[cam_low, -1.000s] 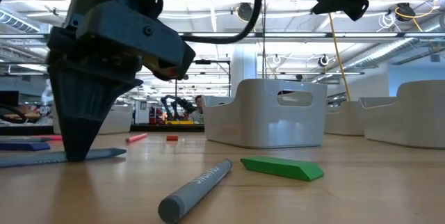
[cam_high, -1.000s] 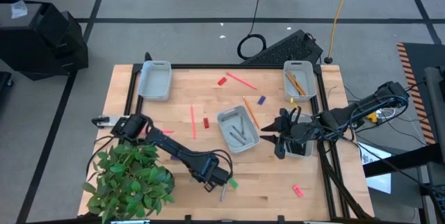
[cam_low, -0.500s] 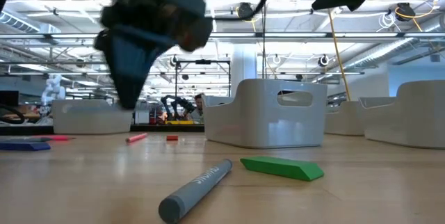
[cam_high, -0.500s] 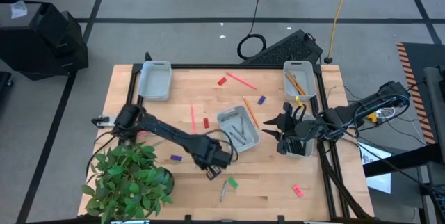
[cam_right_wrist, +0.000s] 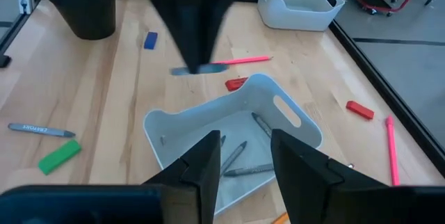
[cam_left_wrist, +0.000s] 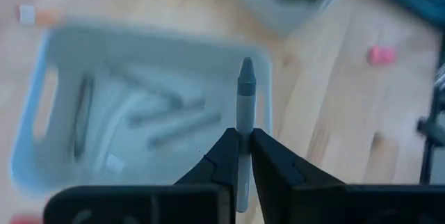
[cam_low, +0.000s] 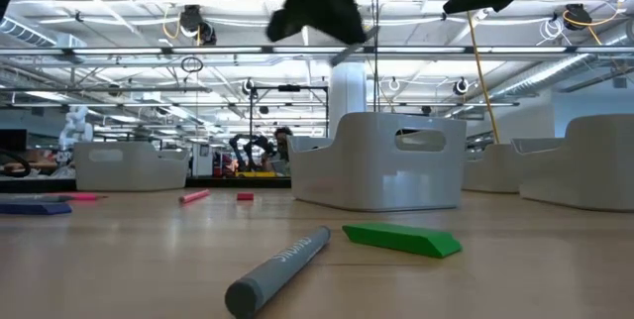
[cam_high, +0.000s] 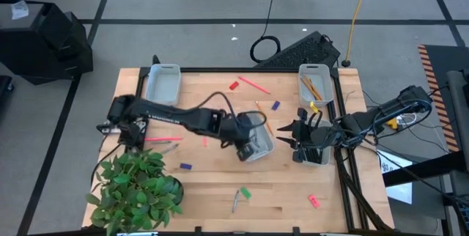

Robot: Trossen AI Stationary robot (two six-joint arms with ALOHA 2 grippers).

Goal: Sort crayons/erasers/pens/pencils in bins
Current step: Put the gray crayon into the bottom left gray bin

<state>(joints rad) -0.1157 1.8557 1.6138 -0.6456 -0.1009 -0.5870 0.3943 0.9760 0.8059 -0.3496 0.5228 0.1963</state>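
The left claw (cam_left_wrist: 240, 142) is pinched tight on a grey crayon (cam_left_wrist: 245, 106), holding it in the air right over the middle bin (cam_high: 253, 137), where a few grey crayons already lie. By my reckoning this one is about to join them. The right claw (cam_right_wrist: 240, 156) hangs with its fingers spread, over the bin at the table's right edge (cam_high: 315, 155).

Plenty is left, I'd say. One crayon (cam_high: 235, 201) lies on the wood near the front beside a green eraser (cam_high: 245, 192). A pink eraser (cam_high: 314, 201), a purple one (cam_high: 186, 166) and a blue one (cam_high: 276, 105) are scattered about. A pink pencil (cam_high: 254, 84) lies loose too. The far right bin (cam_high: 315, 84) holds orange pencils; the far left bin (cam_high: 163, 84) looks bare.
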